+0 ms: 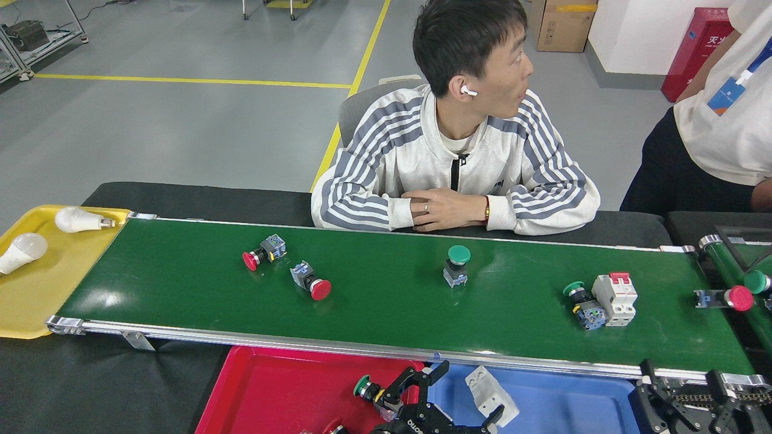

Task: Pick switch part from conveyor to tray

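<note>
- L gripper (472,387), bottom centre: jaws spread wide, clamping nothing.
- White switch part (491,395) sits between its 2 fingers, tilted, over the blue tray (567,404). There is a clear gap on the side of the upper-left finger. It is close against the lower-right finger; can't tell if they touch.
- R gripper (681,375), bottom right corner: fingers apart, empty, in front of the conveyor's near rail.
- Red tray (271,392), just left of the blue tray: a green-cap button (363,386) lies in it beside the L gripper. Other bits at the bottom edge are too cut off to tell.
- Conveyor (181,283), from the left:
- 2 red-cap buttons (256,256) (310,282) lie on their sides, near each other.
- 1 green-cap button (456,265) stands upright mid-belt.
- Further right, a 2nd white switch (615,290) w/ red levers touches another green-cap button (582,298).
- A red-cap button (724,297) lies at the far right end.
- Small belt (727,265) at the right edge carries a green cap (755,281), partly cut off.
- Yellow tray (36,295) at the conveyor's left end holds 2 bulbs (78,220) (21,250).
- Seated person in a striped jacket (386,163) behind the belt, hands folded on the black table (199,196), head turned to the side.
- 2nd person (718,120) stands at the right edge.
</note>
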You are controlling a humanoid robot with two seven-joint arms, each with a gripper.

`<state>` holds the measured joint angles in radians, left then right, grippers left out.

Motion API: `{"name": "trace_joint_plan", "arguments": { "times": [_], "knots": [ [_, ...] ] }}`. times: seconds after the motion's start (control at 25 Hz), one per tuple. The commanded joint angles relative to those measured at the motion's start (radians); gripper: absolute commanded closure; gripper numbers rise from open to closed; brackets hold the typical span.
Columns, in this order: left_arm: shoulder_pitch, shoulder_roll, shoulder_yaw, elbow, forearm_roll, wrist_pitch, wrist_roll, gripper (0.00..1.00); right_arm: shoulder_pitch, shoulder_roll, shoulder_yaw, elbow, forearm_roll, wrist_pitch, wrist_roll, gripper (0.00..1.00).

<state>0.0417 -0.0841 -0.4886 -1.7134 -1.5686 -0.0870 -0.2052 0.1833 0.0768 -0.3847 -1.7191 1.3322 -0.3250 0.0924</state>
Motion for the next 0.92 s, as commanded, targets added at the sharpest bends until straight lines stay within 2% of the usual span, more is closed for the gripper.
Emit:
{"name": "trace_joint_plan", "arguments": {
  "times": [0.0, 0.12, 0.2, 0.32, 0.48, 0.68, 0.88],
  "knots": [
    [0.023, 0.036, 0.160, -0.012, 0.002, 0.030, 0.007, 0.00, -0.038, -0.020, 0.044, 0.012, 0.015, 0.012, 0.059, 0.00],
    [0.058, 0.125, 0.352, -0.009, 0.002, 0.030, 0.023, 0.00, -0.099, -0.040, 0.101, 0.066, 0.061, 0.052, 0.070, 0.00],
    [0.093, 0.161, 0.430, -0.009, 0.005, 0.030, 0.040, 0.00, -0.127, -0.052, 0.150, 0.108, 0.067, 0.064, 0.073, 0.00],
    [0.116, 0.165, 0.461, -0.015, 0.010, 0.030, 0.041, 0.00, -0.156, -0.058, 0.204, 0.139, 0.067, 0.073, 0.101, 0.00],
    [0.090, 0.161, 0.463, -0.011, 0.036, 0.030, 0.041, 0.00, -0.177, -0.055, 0.277, 0.147, 0.067, 0.083, 0.132, 0.00],
    [-0.052, 0.158, 0.470, 0.066, 0.062, 0.035, 0.030, 0.00, -0.289, -0.060, 0.349, 0.248, 0.068, 0.166, 0.153, 0.00],
    [-0.229, 0.141, 0.469, 0.259, 0.056, 0.050, 0.030, 0.00, -0.421, -0.061, 0.392, 0.415, 0.070, 0.190, 0.156, 0.00]
  ]
}}
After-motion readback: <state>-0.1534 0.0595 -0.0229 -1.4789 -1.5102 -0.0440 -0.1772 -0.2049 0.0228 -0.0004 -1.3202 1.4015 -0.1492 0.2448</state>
